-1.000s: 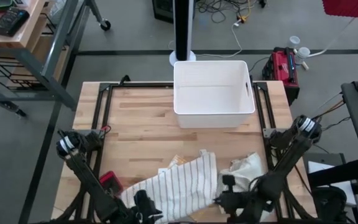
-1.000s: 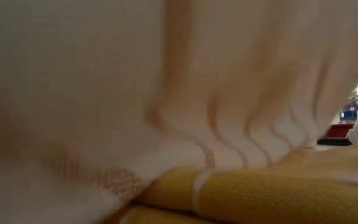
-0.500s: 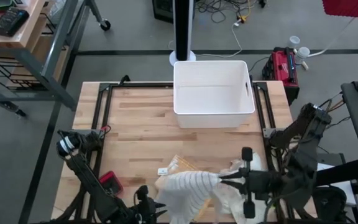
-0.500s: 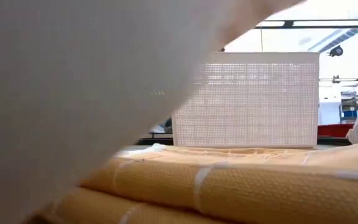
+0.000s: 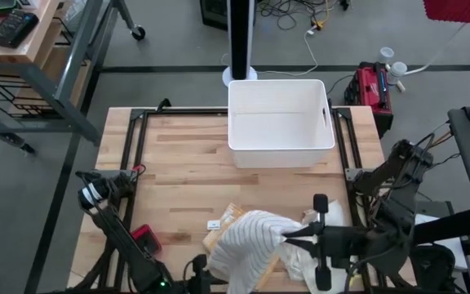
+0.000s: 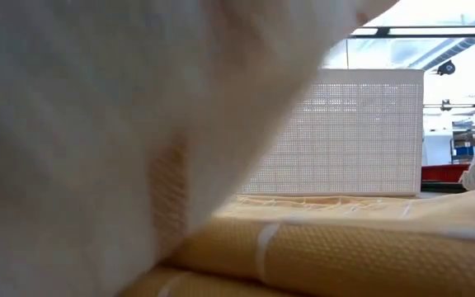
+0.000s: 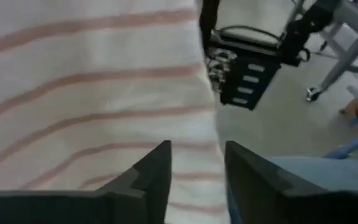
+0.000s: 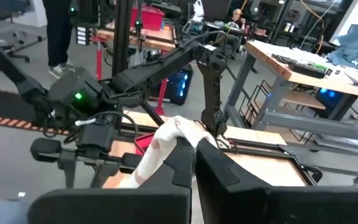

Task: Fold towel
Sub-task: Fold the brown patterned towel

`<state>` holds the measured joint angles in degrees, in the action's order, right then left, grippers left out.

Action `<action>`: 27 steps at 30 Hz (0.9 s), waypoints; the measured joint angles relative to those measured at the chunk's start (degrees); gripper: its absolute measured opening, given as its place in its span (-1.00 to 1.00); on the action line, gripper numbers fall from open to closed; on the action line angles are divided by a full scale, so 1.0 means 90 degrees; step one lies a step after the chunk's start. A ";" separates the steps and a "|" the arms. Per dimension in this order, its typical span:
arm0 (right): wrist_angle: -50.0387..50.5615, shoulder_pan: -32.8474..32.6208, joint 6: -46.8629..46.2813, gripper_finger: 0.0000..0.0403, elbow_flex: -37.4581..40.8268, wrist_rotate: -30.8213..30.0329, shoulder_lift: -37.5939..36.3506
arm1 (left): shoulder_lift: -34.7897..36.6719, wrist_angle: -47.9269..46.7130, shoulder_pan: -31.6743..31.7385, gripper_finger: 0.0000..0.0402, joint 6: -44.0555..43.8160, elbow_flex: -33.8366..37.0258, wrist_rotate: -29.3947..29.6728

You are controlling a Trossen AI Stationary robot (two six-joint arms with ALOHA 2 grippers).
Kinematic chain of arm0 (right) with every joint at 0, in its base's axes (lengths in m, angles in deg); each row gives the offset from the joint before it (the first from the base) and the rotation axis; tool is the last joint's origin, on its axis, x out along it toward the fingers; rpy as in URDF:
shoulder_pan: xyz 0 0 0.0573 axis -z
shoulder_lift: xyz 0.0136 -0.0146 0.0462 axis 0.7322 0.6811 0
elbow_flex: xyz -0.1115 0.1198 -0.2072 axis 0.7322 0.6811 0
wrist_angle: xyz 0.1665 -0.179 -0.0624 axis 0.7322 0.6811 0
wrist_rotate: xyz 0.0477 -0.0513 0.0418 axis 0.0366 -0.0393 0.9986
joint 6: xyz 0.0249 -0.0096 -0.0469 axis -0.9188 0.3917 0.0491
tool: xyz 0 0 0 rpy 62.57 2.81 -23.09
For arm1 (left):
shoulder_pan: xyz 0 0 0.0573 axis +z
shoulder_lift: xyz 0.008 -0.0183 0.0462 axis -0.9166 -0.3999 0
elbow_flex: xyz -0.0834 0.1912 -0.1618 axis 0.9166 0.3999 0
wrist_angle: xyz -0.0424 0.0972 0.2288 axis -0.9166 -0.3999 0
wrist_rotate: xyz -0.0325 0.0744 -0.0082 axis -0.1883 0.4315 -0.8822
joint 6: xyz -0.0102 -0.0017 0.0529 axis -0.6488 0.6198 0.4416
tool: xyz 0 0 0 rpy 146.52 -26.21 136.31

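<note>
I see a wooden worktop [image 5: 182,163] on grey floor — right fingers [image 8: 185,163] clamped on the striped towel [image 5: 247,245], left fingers [image 7: 157,171] apart — white bin [image 5: 280,122] behind.

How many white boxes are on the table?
1. The white box sits at the far edge of the table, beyond the striped towel. The towel blocks part of the low view, so something small could hide there.

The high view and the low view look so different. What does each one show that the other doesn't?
Only the high view shows the wooden table, both arms, and the right gripper shut on a raised edge of the striped towel. Only the low view shows the stacked folds of the yellow cloth up close. Both show the striped towel, a pale blur in the low view, and the white bin.
</note>
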<state>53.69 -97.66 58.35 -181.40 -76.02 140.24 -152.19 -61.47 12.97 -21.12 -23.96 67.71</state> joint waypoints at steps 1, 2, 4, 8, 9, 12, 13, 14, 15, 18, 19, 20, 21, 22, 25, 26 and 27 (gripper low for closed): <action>0.0000 0.0000 -0.0002 -1.00 0.0000 0.0000 0.0032 | -0.0051 0.0012 0.0001 -0.20 -0.0044 0.0000 -0.0043; 0.0002 0.0000 0.0000 -1.00 0.0000 -0.0002 0.0061 | -0.0097 -0.0008 0.0002 -0.14 -0.0124 0.0001 -0.0053; 0.0001 0.0000 -0.0009 -1.00 0.0000 -0.0002 0.0127 | -0.0159 0.0004 0.0004 -0.04 -0.0354 0.0007 -0.0053; 0.0039 0.0018 -0.0064 -1.00 0.0000 -0.0002 0.0240 | -0.0414 0.0494 0.0095 0.09 -0.0538 -0.0013 -0.0047; 0.0044 0.0027 -0.0082 -1.00 0.0000 -0.0003 0.0255 | -0.0533 0.0588 0.0149 0.10 -0.0545 -0.0015 -0.0053; 0.0200 0.0032 -0.0228 -1.00 0.0002 -0.0005 0.0260 | -0.0893 0.0613 0.0362 0.11 -0.0771 -0.0053 -0.0241; 0.0246 0.0037 -0.0324 -1.00 0.0002 -0.0015 0.0260 | -0.0994 0.0624 0.0433 0.11 -0.0855 -0.0110 -0.0373; 0.0301 0.0053 -0.0392 -1.00 0.0001 -0.0040 0.0260 | -0.1078 0.0639 0.0510 0.10 -0.0913 -0.0162 -0.0546; 0.0367 0.0069 -0.0427 -1.00 0.0002 -0.0057 0.0260 | -0.1159 0.0633 0.0581 0.09 -0.0983 -0.0225 -0.0766; 0.0538 0.0073 -0.0611 -1.00 0.0002 -0.0054 0.0265 | -0.1417 0.0610 0.0727 0.05 -0.1018 -0.0461 -0.1471; 0.0554 0.0075 -0.0668 -1.00 0.0000 -0.0056 0.0265 | -0.1487 0.0583 0.0770 0.04 -0.1020 -0.0545 -0.1656; 0.0583 0.0085 -0.0677 -1.00 0.0002 -0.0056 0.0265 | -0.1551 0.0557 0.0800 0.03 -0.1020 -0.0627 -0.1785; 0.0612 0.0085 -0.0682 -1.00 0.0002 -0.0056 0.0265 | -0.1597 0.0480 0.0821 0.02 -0.1023 -0.0706 -0.1887; 0.0605 0.0085 -0.0694 -1.00 0.0007 -0.0055 0.0273 | -0.1645 0.0314 0.0839 0.01 -0.1072 -0.0819 -0.1919; 0.0619 0.0085 -0.0716 -1.00 0.0012 -0.0056 0.0296 | -0.1773 -0.0644 0.0872 -0.01 -0.1544 -0.1156 -0.1983; 0.0632 0.0085 -0.0718 -1.00 0.0015 -0.0051 0.0301 | -0.1803 -0.0965 0.0875 -0.02 -0.1758 -0.1301 -0.1994; 0.0641 0.0085 -0.0719 -1.00 0.0017 -0.0053 0.0301 | -0.1812 -0.1271 0.0875 -0.02 -0.1968 -0.1377 -0.1977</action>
<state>59.46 -96.90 51.89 -181.24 -76.50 142.95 -168.50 -72.91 20.85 -38.84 -36.35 49.92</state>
